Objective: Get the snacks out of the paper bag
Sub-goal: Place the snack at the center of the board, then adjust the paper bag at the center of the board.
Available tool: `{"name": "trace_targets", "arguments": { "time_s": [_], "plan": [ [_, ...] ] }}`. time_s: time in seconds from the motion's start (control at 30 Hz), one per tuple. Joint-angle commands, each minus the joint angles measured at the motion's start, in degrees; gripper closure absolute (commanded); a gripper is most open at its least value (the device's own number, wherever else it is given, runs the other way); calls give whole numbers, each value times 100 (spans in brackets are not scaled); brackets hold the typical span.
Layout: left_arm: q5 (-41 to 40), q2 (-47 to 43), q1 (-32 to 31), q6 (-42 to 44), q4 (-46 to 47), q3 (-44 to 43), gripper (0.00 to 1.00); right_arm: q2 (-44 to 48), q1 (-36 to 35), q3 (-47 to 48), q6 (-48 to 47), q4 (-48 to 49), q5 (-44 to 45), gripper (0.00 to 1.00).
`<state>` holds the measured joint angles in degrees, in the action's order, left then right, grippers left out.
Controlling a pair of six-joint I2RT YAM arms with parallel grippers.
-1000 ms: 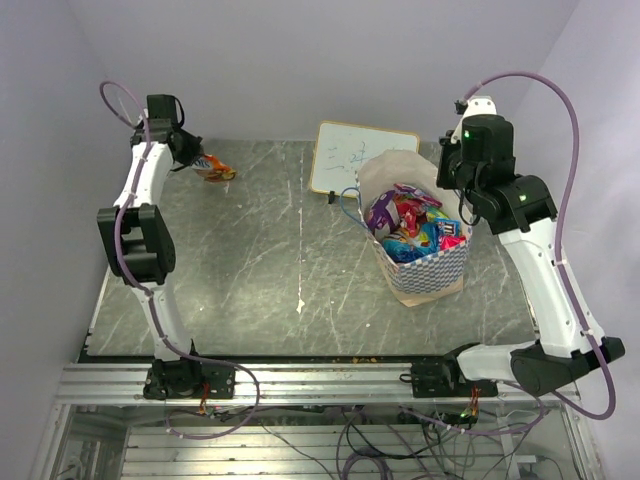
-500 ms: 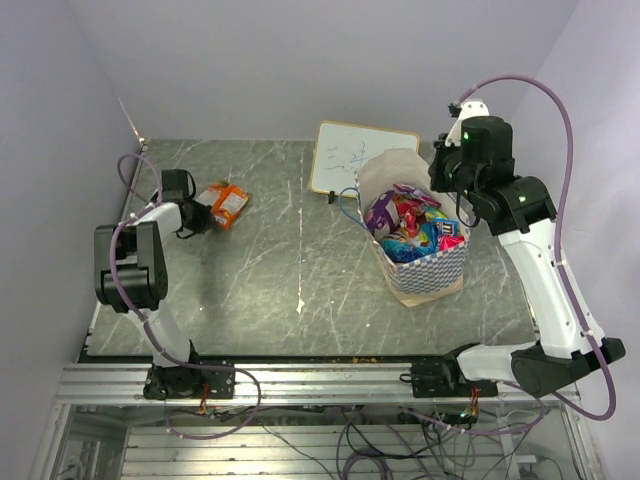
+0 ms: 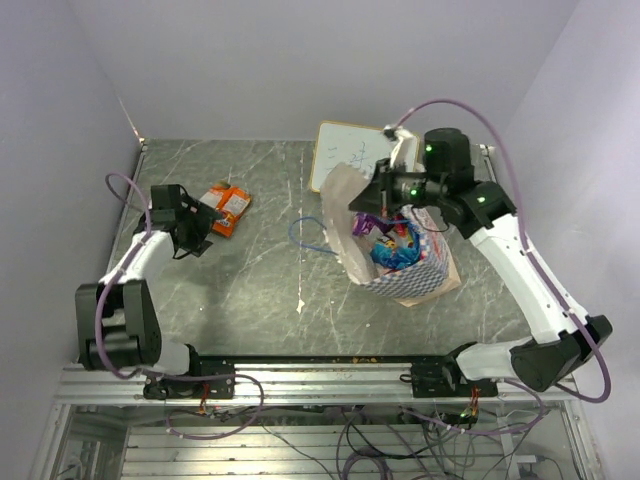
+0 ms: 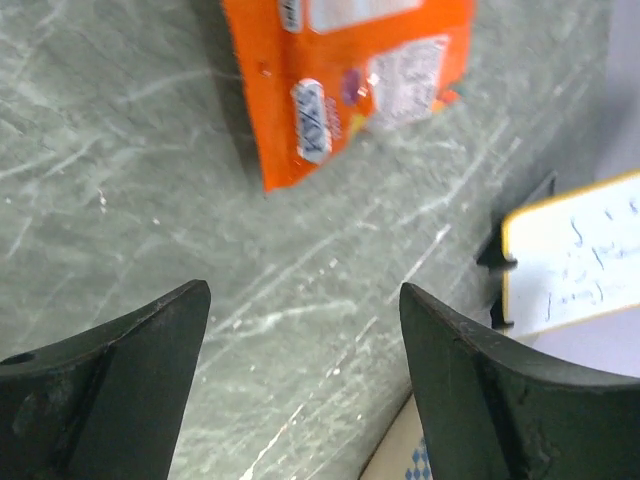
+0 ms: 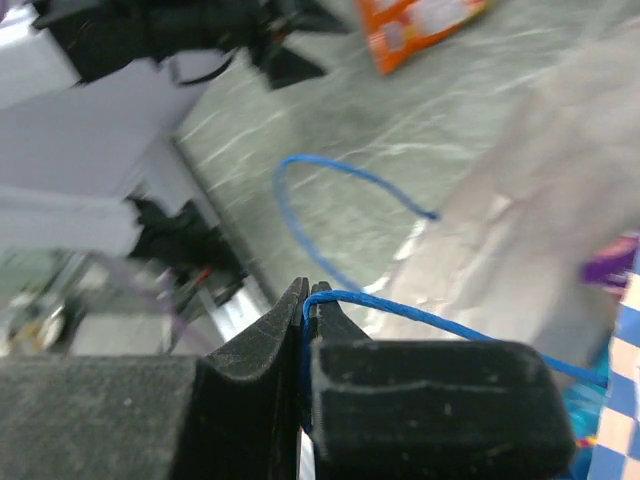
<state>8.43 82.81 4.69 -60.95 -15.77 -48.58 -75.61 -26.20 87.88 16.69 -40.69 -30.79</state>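
Observation:
The paper bag (image 3: 415,275) leans to the left at centre right, its mouth pulled open. Several shiny snacks (image 3: 388,243) show inside it. My right gripper (image 3: 366,206) hangs over the bag's left rim, shut on one thin blue cord handle (image 5: 420,320); the pinch shows at the right gripper (image 5: 310,296) fingertips. The other cord handle (image 3: 305,238) loops loose over the table. One orange snack packet (image 3: 226,205) lies flat at the far left. My left gripper (image 3: 207,227) is open just beside it and touches nothing; the left gripper (image 4: 305,300) frames bare table below the orange packet (image 4: 350,70).
A white signboard (image 3: 345,152) stands on the table behind the bag and shows in the left wrist view as the signboard (image 4: 575,250). The grey marbled table (image 3: 270,280) stretches between the two arms. Purple walls close in on three sides.
My left gripper has opened and let go of the orange packet on the table. My right gripper has moved left over the bag, holding its cord handle, and the bag now tilts left.

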Motion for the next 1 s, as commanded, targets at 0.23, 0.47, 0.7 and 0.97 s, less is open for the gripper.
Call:
{"name": "trace_targets", "arguments": {
  "time_s": [0.23,0.47,0.7,0.97],
  "plan": [
    [692,-1580,-1401,1032,-456,-436,1,473,-1102,-346,24,-345,-923,100],
    [833,-1976,-2635,1243,-42,-465,4,1078,-1072,-226,-67,-1122,2740,100],
    [1252,-1546,-3174,1134,247,-691,0,974,-1076,-569,-160,-611,1462,100],
    [1563,-423,-3565,1953,-993,-2119,7,842,-1074,-331,-40,-510,1914,100]
  ]
}}
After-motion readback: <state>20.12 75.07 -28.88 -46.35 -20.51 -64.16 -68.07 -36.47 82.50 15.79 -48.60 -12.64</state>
